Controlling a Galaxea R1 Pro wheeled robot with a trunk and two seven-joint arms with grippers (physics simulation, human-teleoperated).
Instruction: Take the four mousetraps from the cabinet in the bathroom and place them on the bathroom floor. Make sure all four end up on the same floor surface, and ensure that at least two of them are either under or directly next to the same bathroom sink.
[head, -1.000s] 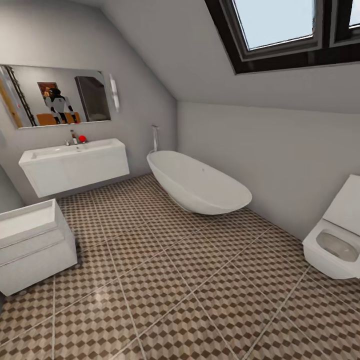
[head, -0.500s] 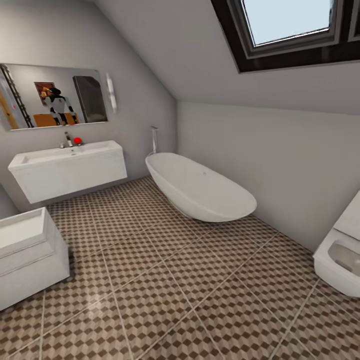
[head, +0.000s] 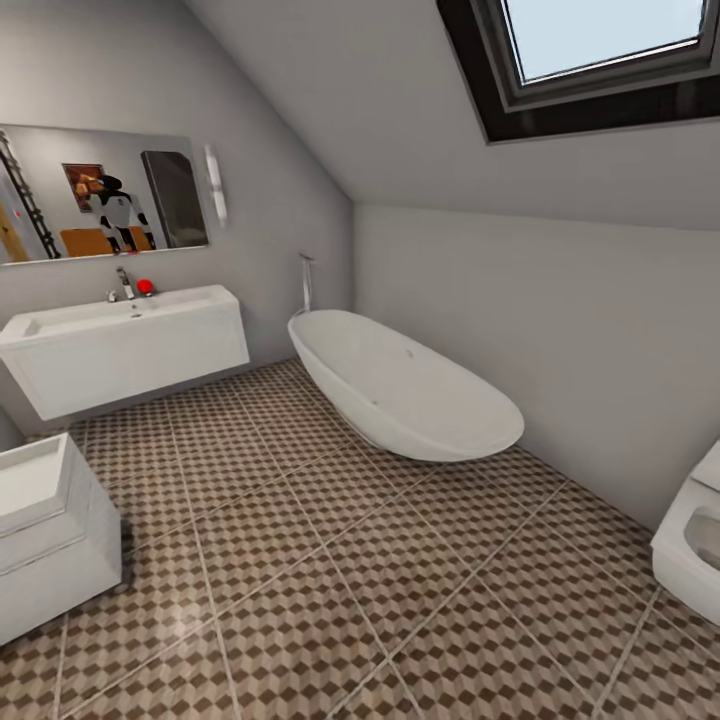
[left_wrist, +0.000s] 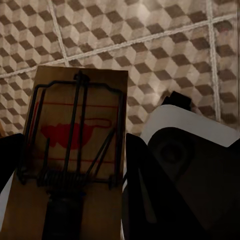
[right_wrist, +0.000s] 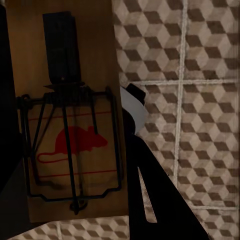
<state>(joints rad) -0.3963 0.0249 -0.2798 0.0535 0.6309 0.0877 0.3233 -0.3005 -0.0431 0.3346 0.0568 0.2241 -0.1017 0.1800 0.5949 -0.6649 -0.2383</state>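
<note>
From my head I see the bathroom sink (head: 120, 320) and patterned bathroom floor (head: 330, 560). My left pincer (left_wrist: 70, 200) grips a mousetrap (left_wrist: 75, 150), long axis running out along the fingers, above the tiles. My right pincer (right_wrist: 65, 125) clasps a second mousetrap (right_wrist: 67, 115), likewise lengthwise.

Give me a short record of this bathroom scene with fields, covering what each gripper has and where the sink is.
left gripper: shut on mousetrap
right gripper: shut on second mousetrap
bathroom sink: on the far wall, under the mirror
bathtub: beside the sink, along the sloped wall
bathroom floor: cube-pattern tiles
</note>
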